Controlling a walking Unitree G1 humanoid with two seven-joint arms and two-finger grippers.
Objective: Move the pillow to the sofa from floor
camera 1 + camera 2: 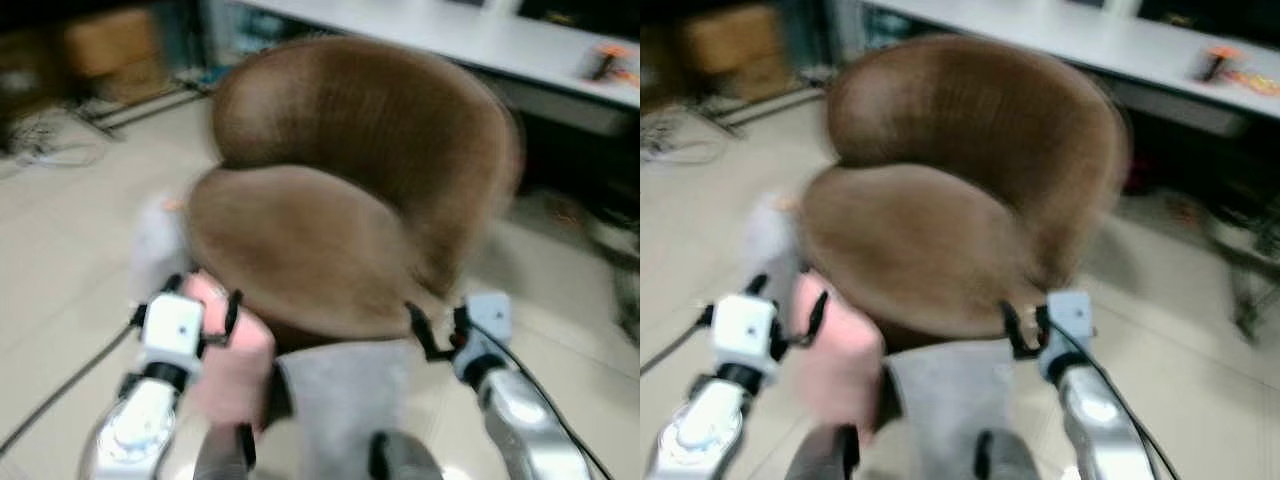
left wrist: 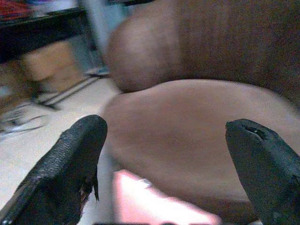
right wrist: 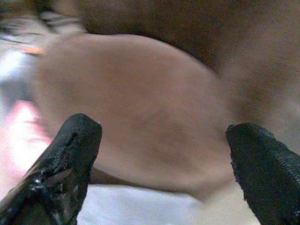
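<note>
The pillow [image 1: 345,400], grey with a separate pink one [image 1: 232,350] on its left, sat between the two grippers, low and near in the head views, just in front of the sofa [image 1: 350,190]. It looked stood on the floor [image 1: 60,260] against the sofa, not carried, though blur made contact hard to confirm.

Left gripper [image 1: 205,300] was at the separate pink pillow; right gripper [image 1: 437,330] was at the grey one's right edge. Long axis of the pillow ran front to back, not spanning the gap between the arms. The right arm was nearer it.

Wrist views: left gripper jaws stood wide apart, with the sofa seat and a strip of pink between the fingers [image 2: 70,159]. Right gripper jaws were likewise wide, fingers [image 3: 65,159] framing the seat cushion with grey pillow below. Neither pair was pinching anything; the pillow was not held by the arms.

Key relation: the sofa seat lay directly far of the pillow, its front edge just beyond and slightly above the pillow's top. Once gripped, the pillow's likely move was forward and up onto the seat.

Sofa: brown, round, curved back, soft fabric. Room: pale tiled floor, a long white table [image 1: 480,40] at the far right, cables [image 1: 45,145] and a box [image 1: 110,50] at the far left. All frames were motion-blurred.
</note>
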